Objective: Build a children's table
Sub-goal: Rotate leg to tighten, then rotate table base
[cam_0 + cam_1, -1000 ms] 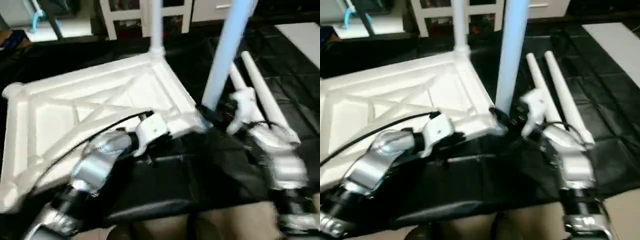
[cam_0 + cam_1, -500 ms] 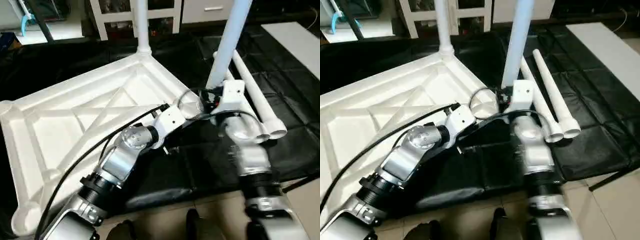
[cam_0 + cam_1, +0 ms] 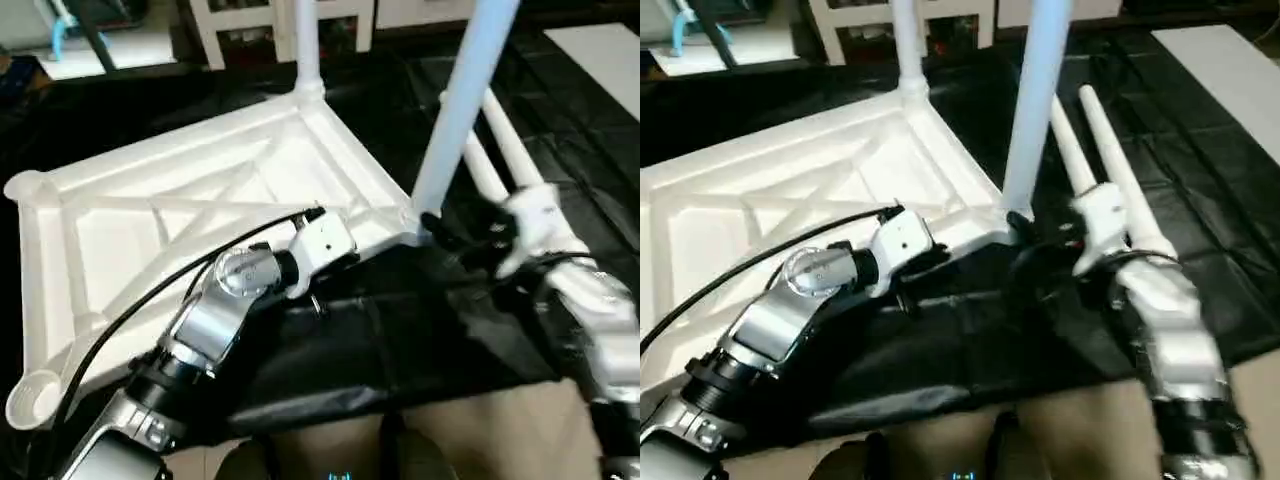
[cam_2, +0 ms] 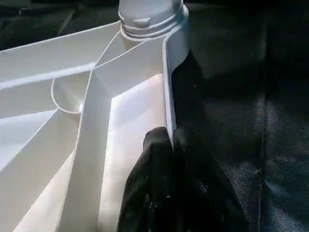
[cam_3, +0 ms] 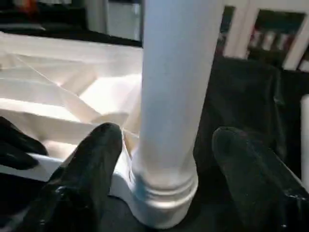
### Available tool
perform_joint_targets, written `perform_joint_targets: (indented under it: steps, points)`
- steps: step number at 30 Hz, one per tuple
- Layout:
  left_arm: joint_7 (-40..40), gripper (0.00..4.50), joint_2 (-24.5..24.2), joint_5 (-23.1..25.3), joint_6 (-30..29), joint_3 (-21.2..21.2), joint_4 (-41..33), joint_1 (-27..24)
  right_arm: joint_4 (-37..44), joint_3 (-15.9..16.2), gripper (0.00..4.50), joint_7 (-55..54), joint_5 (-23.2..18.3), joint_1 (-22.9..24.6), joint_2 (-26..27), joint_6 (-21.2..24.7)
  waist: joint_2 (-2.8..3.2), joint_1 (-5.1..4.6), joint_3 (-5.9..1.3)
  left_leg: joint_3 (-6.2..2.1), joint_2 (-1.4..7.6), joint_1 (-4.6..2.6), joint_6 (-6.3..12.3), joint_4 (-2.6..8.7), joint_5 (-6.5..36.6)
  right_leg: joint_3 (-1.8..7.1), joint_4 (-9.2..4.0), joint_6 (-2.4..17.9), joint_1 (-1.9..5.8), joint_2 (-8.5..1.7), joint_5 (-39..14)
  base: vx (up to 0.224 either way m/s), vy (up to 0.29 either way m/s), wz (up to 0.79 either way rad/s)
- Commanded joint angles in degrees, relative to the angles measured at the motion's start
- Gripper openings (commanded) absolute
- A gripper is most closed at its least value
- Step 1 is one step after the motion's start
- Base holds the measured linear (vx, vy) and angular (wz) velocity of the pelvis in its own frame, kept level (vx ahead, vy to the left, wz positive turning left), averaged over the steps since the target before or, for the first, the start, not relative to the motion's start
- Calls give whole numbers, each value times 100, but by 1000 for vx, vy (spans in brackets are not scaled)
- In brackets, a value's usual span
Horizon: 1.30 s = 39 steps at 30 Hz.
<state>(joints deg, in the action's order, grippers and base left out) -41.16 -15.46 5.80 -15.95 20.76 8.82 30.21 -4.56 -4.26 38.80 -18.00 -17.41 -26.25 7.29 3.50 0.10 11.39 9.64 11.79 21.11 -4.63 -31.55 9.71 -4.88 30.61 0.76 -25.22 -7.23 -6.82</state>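
The children's table top (image 3: 150,215) lies upside down on a black mat, its X ribs facing up. One white leg (image 3: 305,40) stands in the far corner socket. A second leg (image 3: 455,120) stands in the near right corner socket. Two more legs (image 3: 1110,160) lie side by side on the mat to the right. My left gripper (image 4: 171,133) is shut on the top's thin rim wall, just short of the near right socket. My right gripper (image 5: 166,140) is open at the base of the near right leg, one black finger (image 5: 99,150) on each side with gaps.
A white shelving unit (image 3: 250,20) stands behind the table top. The black mat (image 3: 400,340) runs forward to a tan floor (image 3: 470,440) at my feet. A white board (image 3: 600,50) lies at the far right.
My right gripper has opened wider around the near right leg and its wrist has drawn back to the right. The left gripper keeps its hold on the rim. The camera has shifted.
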Motion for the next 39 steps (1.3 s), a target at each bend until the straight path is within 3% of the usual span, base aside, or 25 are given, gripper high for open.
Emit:
perform_joint_targets:
  steps: [1, 2, 4, 7, 8, 9, 11, 14, 16, 19, 21, 24, 27, 30, 31, 33, 34, 35, 39]
  points:
    - [20, 0, -144, 100, -107, 33, 247, -59, 502, -28, 369, 287, -285, 315, -167, 242, -83, 32, -456, 55, -7, 0, 550, 369, 1756, 145, -340, 919, 326, -33, -2555, 0, 0, 0]
    - [51, 0, -153, 126, -129, 13, 300, -36, 671, -5, 378, 372, -359, 436, -233, 342, -104, 51, -463, 63, -8, 8, 584, 356, 1671, 160, -330, 901, 335, -19, -2454, 0, 0, 0]
    - [182, 0, -143, 165, -102, -74, 444, 36, 942, 102, 393, 422, -361, 669, -327, 587, -76, 66, -472, 83, -4, -27, 604, 340, 1624, 193, -311, 974, 296, 14, -2323, 0, 0, 0]
    - [62, 0, -205, 127, -46, -79, 437, 55, 986, 100, 414, 11, -113, 739, -130, 562, -93, 40, -498, 50, -20, 71, 573, 338, 1356, 224, -247, 1001, 364, 14, -2158, 0, 0, 0]
    - [13, 0, -238, 126, -21, -64, 420, 40, 999, 114, 424, -102, -83, 728, -33, 550, -19, 40, -506, 41, -26, 86, 558, 338, 1286, 213, -253, 963, 374, 5, -2173, 0, 0, 0]
    - [-12, 0, -257, 128, -3, -55, 410, 29, 1010, 128, 436, -155, -80, 718, 24, 548, -38, 27, -506, 35, -25, 88, 553, 328, 1267, 220, -245, 976, 366, 3, -2122, 0, 0, 0]
    - [-18, 0, -292, 135, 18, -46, 405, 5, 1113, 187, 444, -151, -160, 735, 88, 568, -24, 37, -538, 65, -22, 27, 570, 300, 1230, 237, -239, 1048, 332, 22, -1942, 0, 0, 0]
    - [337, 0, -311, 289, -188, -142, 672, 82, 1417, 260, 444, -180, -290, 875, 168, 707, -2, 53, -548, 83, -18, 18, 661, 282, 1103, 251, -205, 1168, 338, 37, -1650, 0, 0, 0]
    - [509, 0, -274, 325, -273, -219, 816, 170, 1487, 276, 444, -260, -256, 950, 220, 748, 30, 52, -552, 78, -32, 38, 658, 276, 1081, 247, -195, 1141, 349, 45, -1649, 0, 0, 0]
    - [570, 0, -212, 273, -384, -298, 856, 248, 1504, 316, 444, -411, -114, 1040, 293, 748, 24, 37, -559, 68, -50, 63, 593, 275, 1053, 238, -200, 1092, 371, 39, -1732, 0, 0, 0]
    - [675, 0, -135, 238, -569, -377, 865, 295, 1512, 350, 444, -501, -3, 1073, 318, 739, 23, 32, -565, 70, -53, 57, 589, 273, 1063, 237, -205, 1088, 373, 41, -1746, 0, 0, 0]
    - [1241, 0, 394, -156, -1452, -908, 946, 539, 1581, 355, 444, -766, 70, 1109, 418, 822, 34, 27, -558, 81, -61, 53, 562, 266, 1076, 231, -219, 1102, 363, 50, -1813, 0, 0, 0]
    - [1457, 0, 684, -378, -1504, -1075, 1106, 757, 1567, 375, 444, -875, 145, 1122, 453, 867, 18, 47, -586, 60, -74, 77, 583, 258, 1000, 215, -214, 1056, 389, 53, -1806, 0, 0, 0]
    - [1765, 0, 1179, -748, -1554, -1409, 1271, 1058, 1513, 450, 444, -985, 261, 1133, 497, 890, 31, 28, -630, 86, -85, 86, 691, 206, 794, 220, -191, 1184, 382, 64, -1438, 0, 0, 0]
    - [1910, 0, 1384, -885, -1631, -1549, 1314, 1173, 1498, 487, 444, -1034, 314, 1138, 521, 903, 33, 67, -682, 82, -84, 66, 796, 168, 549, 225, -155, 1304, 370, 81, -1011, 0, 0, 0]
    - [1953, 0, 1441, -922, -1654, -1588, 1326, 1205, 1494, 497, 444, -1047, 327, 1139, 529, 907, 33, 79, -683, 76, -83, 106, 992, 145, 353, 211, -109, 1479, 380, 97, -569, 0, 0, 0]
    - [2046, 0, 1579, -945, -1746, -1692, 1329, 1263, 1498, 516, 444, -1085, 360, 1148, 559, 920, 29, 86, -692, 78, -85, 109, 1089, 131, 315, 209, -90, 1520, 392, 81, -509, 0, 0, 0]
    - [2135, 0, 1685, -962, -1789, -1763, 1342, 1306, 1504, 534, 444, -1110, 382, 1159, 579, 925, 69, 95, -693, 68, -77, 111, 1128, 129, 290, 205, -86, 1537, 395, 74, -511, 0, 0, 0]
    - [2424, 0, 1868, -953, -1501, -1784, 1463, 1388, 1513, 585, 444, -1188, 451, 1198, 587, 950, 51, 127, -691, 64, -76, 114, 1288, 104, 218, 186, -108, 1505, 393, 79, -605, 0, 0, 0]
